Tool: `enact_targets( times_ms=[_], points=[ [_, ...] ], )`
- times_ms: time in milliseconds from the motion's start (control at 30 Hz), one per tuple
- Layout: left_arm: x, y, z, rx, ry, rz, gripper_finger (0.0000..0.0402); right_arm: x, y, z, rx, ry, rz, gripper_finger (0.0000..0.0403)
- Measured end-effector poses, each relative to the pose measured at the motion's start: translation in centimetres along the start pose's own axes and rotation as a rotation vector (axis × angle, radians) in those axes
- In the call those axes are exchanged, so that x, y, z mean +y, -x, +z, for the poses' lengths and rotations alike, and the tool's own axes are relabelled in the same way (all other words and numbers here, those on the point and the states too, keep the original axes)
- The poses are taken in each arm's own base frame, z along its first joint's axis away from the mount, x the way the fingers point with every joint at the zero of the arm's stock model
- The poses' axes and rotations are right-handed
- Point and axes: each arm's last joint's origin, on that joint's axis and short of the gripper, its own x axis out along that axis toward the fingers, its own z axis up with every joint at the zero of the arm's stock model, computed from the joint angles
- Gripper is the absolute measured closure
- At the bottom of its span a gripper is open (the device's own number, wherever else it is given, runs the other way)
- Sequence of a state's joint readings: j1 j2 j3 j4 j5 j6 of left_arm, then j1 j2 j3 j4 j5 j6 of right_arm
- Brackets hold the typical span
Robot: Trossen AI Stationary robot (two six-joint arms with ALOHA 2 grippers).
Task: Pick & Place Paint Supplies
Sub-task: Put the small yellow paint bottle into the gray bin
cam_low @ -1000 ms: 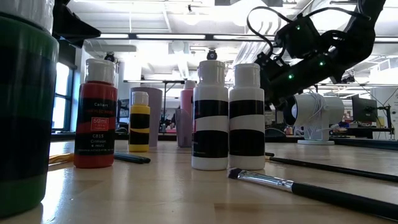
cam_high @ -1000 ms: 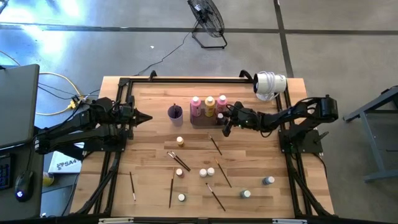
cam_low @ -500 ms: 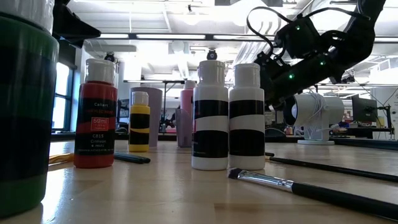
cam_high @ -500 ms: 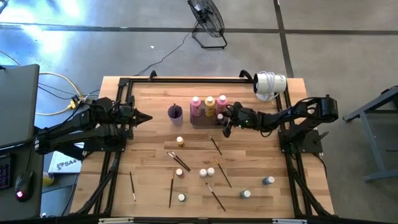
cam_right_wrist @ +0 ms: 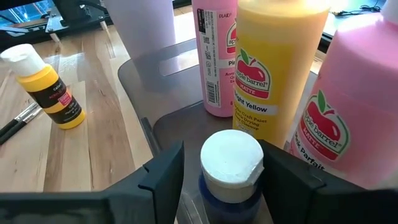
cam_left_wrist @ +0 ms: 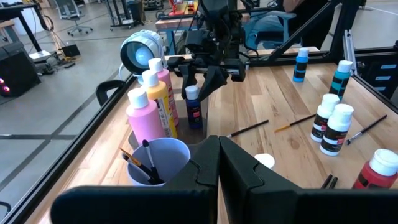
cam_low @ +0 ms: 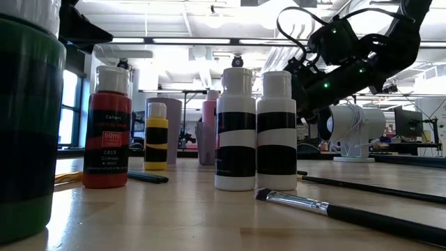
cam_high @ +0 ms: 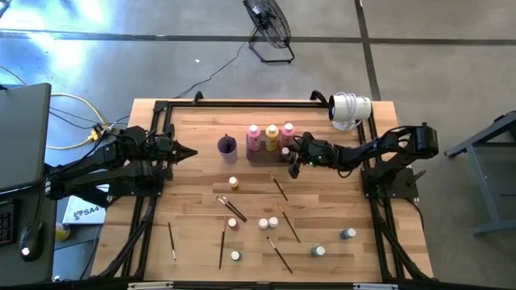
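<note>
We see the right gripper with its fingers spread, not touching the small blue bottle that stands between them in the tray, upper centre of the high view; the left gripper, closed, waits mid-left

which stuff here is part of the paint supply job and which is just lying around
Job:
- tall bottles in the tray
- blue bottle between the open right claw fingers
- small bottles on the table
- brushes

Lying about:
- purple cup
- white lamp
- fan
</note>
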State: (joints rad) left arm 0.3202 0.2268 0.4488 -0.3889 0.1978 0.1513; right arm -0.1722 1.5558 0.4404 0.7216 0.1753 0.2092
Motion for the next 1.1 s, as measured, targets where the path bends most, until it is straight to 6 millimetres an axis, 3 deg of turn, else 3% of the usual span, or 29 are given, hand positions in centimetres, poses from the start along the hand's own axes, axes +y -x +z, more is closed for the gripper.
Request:
enact_targets(
  times_ms=[567, 867, 1100],
  points=[
    [-0.01, -0.01, -0.04, 0.004, 0.001, -0.001, 0.0398, 0.01, 0.01, -0.1, 0.009, 0.014, -0.006, 0.0219],
    [0.0, -0.01, -0.04, 0.004, 0.0, -0.001, 0.0398, 0.04, 0.01, -0.12, 0.011, 0.01, 0.0, 0.0172],
    [0.0, 0.0, -0.04, 0.004, 0.001, 0.0, 0.0398, 0.04, 0.01, -0.11, 0.011, 0.008, 0.0, 0.0173]
  ],
)
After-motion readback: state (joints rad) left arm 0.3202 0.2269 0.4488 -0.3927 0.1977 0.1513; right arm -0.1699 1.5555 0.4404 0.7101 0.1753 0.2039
